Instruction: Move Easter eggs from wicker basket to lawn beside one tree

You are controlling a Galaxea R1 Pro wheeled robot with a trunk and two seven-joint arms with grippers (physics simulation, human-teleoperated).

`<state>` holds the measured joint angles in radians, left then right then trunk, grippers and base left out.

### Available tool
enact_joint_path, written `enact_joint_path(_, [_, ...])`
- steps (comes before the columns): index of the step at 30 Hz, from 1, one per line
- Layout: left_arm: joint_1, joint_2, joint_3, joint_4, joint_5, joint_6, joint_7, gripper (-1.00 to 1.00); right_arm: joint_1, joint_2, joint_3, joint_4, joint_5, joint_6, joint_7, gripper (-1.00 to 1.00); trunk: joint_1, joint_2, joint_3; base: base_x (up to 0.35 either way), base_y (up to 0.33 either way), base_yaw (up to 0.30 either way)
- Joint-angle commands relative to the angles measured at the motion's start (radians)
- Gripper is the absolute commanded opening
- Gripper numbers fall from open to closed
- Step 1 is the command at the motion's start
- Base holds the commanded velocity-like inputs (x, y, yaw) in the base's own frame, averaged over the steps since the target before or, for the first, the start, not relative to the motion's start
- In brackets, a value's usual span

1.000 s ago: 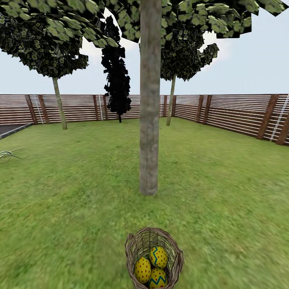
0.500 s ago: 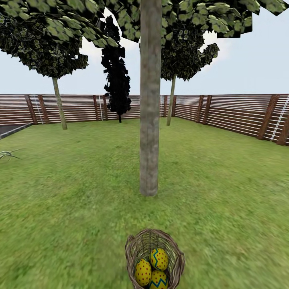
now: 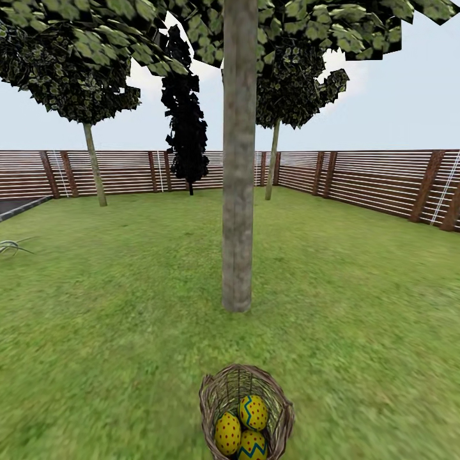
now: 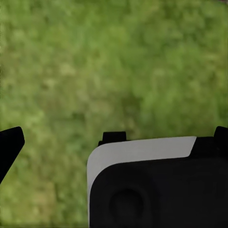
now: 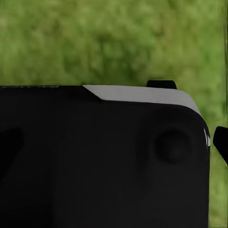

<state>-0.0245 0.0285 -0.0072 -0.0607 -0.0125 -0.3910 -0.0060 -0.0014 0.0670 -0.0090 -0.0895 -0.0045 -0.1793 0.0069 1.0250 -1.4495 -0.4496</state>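
Gripper state cannot be told for either arm: in the left wrist view a dark fingertip (image 4: 10, 142) is being seen beside the black and white robot body (image 4: 156, 185), with blurred lawn (image 4: 114, 57) beneath, and in the right wrist view another dark tip (image 5: 221, 142) is being shown at the edge of the same sort of housing (image 5: 104, 156); whether the jaws are standing wide or narrow is not being revealed. Both arms are judged to be hanging low, tucked close to the body and pointing at the grass. From the head view, the wicker basket (image 3: 211, 399) is being seen well ahead of the arms, on the lawn, with three eggs (image 3: 253, 412) packed touching one another inside it, and the thick grey-brown tree (image 3: 238, 191) standing just beyond. For the reach to be done well, one arm is probably being raised and brought forward over the rim, the jaws being opened before descent, and the top egg being taken first so the others are not jostled.
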Motion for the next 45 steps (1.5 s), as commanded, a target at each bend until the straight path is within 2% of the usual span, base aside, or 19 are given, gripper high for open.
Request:
enact_joint_path(1, [-0.001, 0.000, 0.000, 0.001, -0.001, -0.003, -0.001, 1.00, 0.000, 0.000, -0.002, 0.000, -0.001, -0.020, 0.000, 1.00, 0.000, -0.001, -0.001, 0.000, 0.000, 0.000])
enact_joint_path(4, [-0.001, 0.000, 0.000, 0.000, -0.001, -0.003, 0.000, 1.00, 0.001, -0.001, -0.041, 0.000, -0.012, -0.062, 0.001, 1.00, 0.000, -0.001, -0.001, 0.000, 0.000, 0.000])
enact_joint_path(5, [0.000, 0.001, 0.000, 0.000, -0.001, -0.003, 0.000, 1.00, 0.002, -0.006, -0.126, 0.006, -0.034, -0.082, 0.003, 1.00, 0.000, -0.001, -0.001, 0.000, 0.000, 0.000])
enact_joint_path(7, [0.000, 0.001, 0.000, -0.001, 0.000, -0.003, 0.000, 1.00, 0.003, -0.008, -0.153, 0.009, -0.039, -0.087, 0.003, 1.00, 0.000, -0.001, -0.001, 0.000, 0.000, 0.000])
enact_joint_path(13, [0.000, 0.001, 0.000, -0.001, 0.000, -0.003, 0.000, 1.00, 0.015, -0.013, -0.189, 0.009, -0.044, -0.092, -0.005, 1.00, 0.000, -0.001, -0.001, 0.000, 0.000, 0.000])
enact_joint_path(15, [0.000, 0.001, 0.000, -0.001, 0.000, -0.003, 0.000, 1.00, 0.028, -0.015, -0.227, 0.004, -0.045, -0.097, -0.007, 1.00, 0.000, -0.001, -0.001, 0.000, 0.000, 0.000])
enact_joint_path(18, [0.000, 0.001, 0.000, -0.001, 0.001, -0.003, 0.000, 1.00, 0.058, -0.027, -0.321, -0.015, -0.044, -0.112, -0.003, 1.00, 0.000, -0.001, -0.001, 0.000, 0.000, 0.000])
enact_joint_path(19, [0.000, 0.001, 0.000, -0.001, 0.001, -0.003, 0.000, 1.00, 0.066, -0.029, -0.338, -0.026, -0.044, -0.120, -0.002, 1.00, 0.000, -0.001, -0.001, 0.000, 0.000, 0.000])
enact_joint_path(22, [0.000, 0.000, 0.000, -0.001, 0.002, -0.003, 0.000, 1.00, 0.126, -0.026, -0.398, -0.110, -0.045, -0.169, -0.001, 1.00, 0.000, -0.001, -0.001, 0.000, 0.000, 0.000])
enact_joint_path(24, [0.000, 0.000, 0.000, -0.001, 0.003, -0.003, 0.000, 1.00, 0.202, -0.018, -0.443, -0.227, -0.047, -0.193, 0.000, 1.00, 0.000, -0.001, -0.001, 0.000, 0.000, 0.000])
enact_joint_path(25, [0.000, 0.000, -0.001, -0.002, 0.003, -0.003, 0.000, 1.00, 0.258, 0.001, -0.468, -0.335, -0.049, -0.202, 0.001, 1.00, 0.000, -0.001, -0.001, 0.000, 0.000, 0.000])
enact_joint_path(27, [0.000, 0.000, -0.001, -0.003, 0.004, -0.003, 0.000, 1.00, 0.310, 0.031, -0.487, -0.458, -0.055, -0.206, 0.001, 1.00, 0.000, -0.001, -0.001, 0.000, 0.000, 0.000])
enact_joint_path(28, [0.001, -0.001, -0.002, -0.004, 0.004, -0.004, 0.000, 1.00, 0.348, 0.065, -0.498, -0.572, -0.063, -0.210, 0.000, 1.00, 0.000, -0.001, -0.001, 0.000, 0.000, 0.000])
enact_joint_path(31, [0.001, -0.001, -0.002, -0.005, 0.005, -0.005, 0.000, 1.00, 0.394, 0.105, -0.510, -0.718, -0.074, -0.214, -0.001, 1.00, 0.000, -0.001, -0.001, 0.000, 0.000, 0.000])
enact_joint_path(36, [0.002, -0.001, -0.001, -0.005, 0.006, -0.006, 0.000, 1.00, 0.419, 0.108, -0.517, -0.894, -0.081, -0.202, -0.001, 1.00, 0.000, -0.001, -0.001, 0.000, 0.000, 0.000])
enact_joint_path(38, [0.002, -0.001, 0.000, -0.006, 0.006, -0.008, -0.001, 1.00, 0.424, 0.108, -0.518, -0.990, -0.089, -0.150, -0.002, 1.00, 0.000, -0.001, -0.001, 0.000, 0.000, 0.000])
enact_joint_path(41, [0.003, -0.001, 0.001, -0.009, 0.006, -0.010, -0.001, 1.00, 0.427, 0.108, -0.519, -1.128, -0.101, 0.004, -0.001, 1.00, 0.000, -0.001, -0.001, 0.000, 0.000, 0.000])
enact_joint_path(44, [0.003, -0.001, 0.003, -0.012, 0.006, -0.013, -0.002, 1.00, 0.429, 0.108, -0.518, -1.294, -0.108, 0.206, -0.001, 1.00, 0.000, -0.001, -0.001, 0.000, 0.000, 0.000])
enact_joint_path(45, [0.003, -0.001, 0.003, -0.012, 0.006, -0.013, -0.001, 1.00, 0.429, 0.108, -0.517, -1.326, -0.108, 0.241, -0.001, 1.00, 0.000, -0.001, -0.001, 0.000, 0.000, 0.000])
